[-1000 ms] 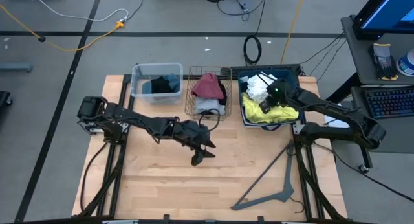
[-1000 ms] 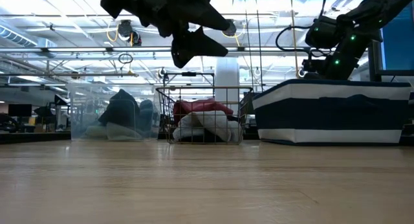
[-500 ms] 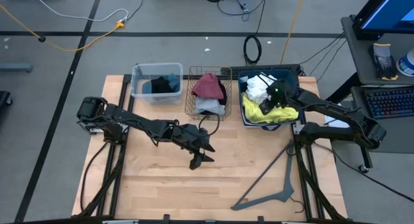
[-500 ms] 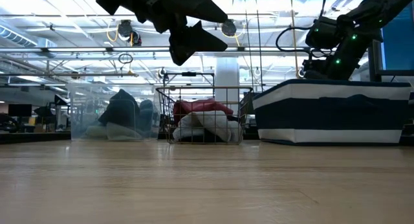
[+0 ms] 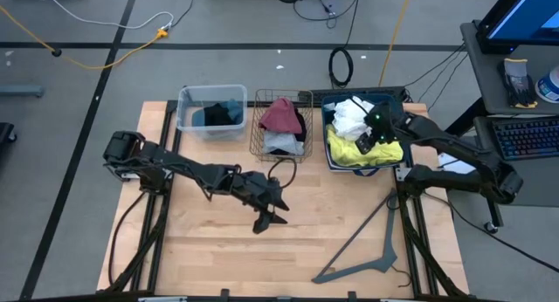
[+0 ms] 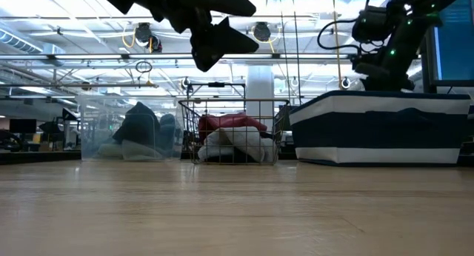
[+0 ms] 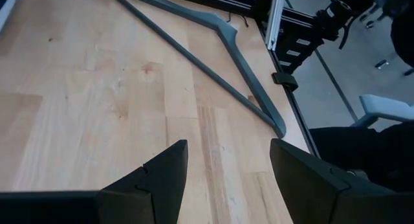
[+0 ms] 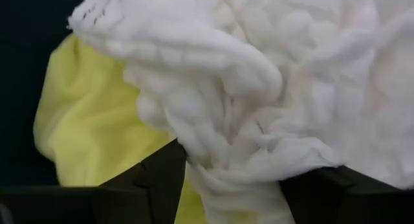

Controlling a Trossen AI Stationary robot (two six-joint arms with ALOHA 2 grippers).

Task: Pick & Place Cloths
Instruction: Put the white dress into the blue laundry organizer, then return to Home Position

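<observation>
A blue-and-white striped bin (image 5: 395, 160) at the far right holds a white cloth (image 8: 259, 75) on a yellow cloth (image 8: 84, 127). My right gripper (image 8: 233, 179) hangs over that bin, open, with a bulge of the white cloth between its fingers. Maroon and grey cloths (image 5: 281, 123) lie in a wire basket (image 5: 258, 136). Dark and blue cloths (image 5: 218, 115) lie in a clear tub (image 5: 185, 110). My left gripper (image 5: 266, 216) hovers open above the bare table middle, nothing between its fingers (image 7: 162, 172). My right gripper points down into the striped bin with its open fingers (image 8: 162, 179) on either side of a fold of the white cloth (image 8: 220, 146). The cloth rests on the pile in the bin. I cannot tell whether the fingers touch it.
A dark grey clothes hanger (image 5: 367, 245) lies flat on the wood at the near right, also seen ahead of my left gripper (image 7: 213, 62). The tub, the basket and the bin stand in a row along the far edge. Bare wood (image 5: 210, 250) spreads across the near half.
My right gripper has risen a little above the striped bin. My left gripper has drifted slightly toward the table's near edge while staying high above the wood.
</observation>
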